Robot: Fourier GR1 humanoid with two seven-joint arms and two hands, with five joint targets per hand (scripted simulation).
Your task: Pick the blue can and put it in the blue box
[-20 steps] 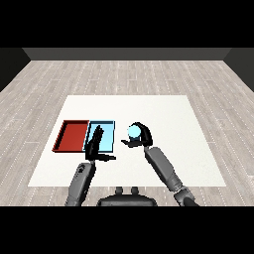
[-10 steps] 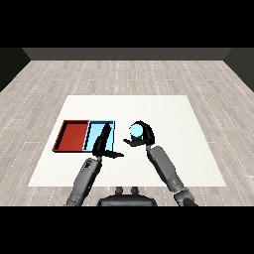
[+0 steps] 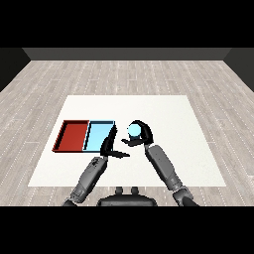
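Blue can point(image 3: 134, 130) sits inside the right hand point(image 3: 140, 135), whose black fingers and thumb curl round it, so that only its pale round top shows clearly; the can is held just to the right of the light blue tray point(image 3: 98, 135) and outside its rim; whether it touches the white table point(image 3: 168, 119) beneath cannot be told. The left hand point(image 3: 111, 146) holds nothing; its fingers are straight and point away from the robot along the light blue tray's right edge, with the thumb stuck out to the right toward the other hand. The 2 trays lie side by side on the left part of the table, touching; the red tray point(image 3: 73, 135) is on the outer left; both grey forearms come in from the lower corners.
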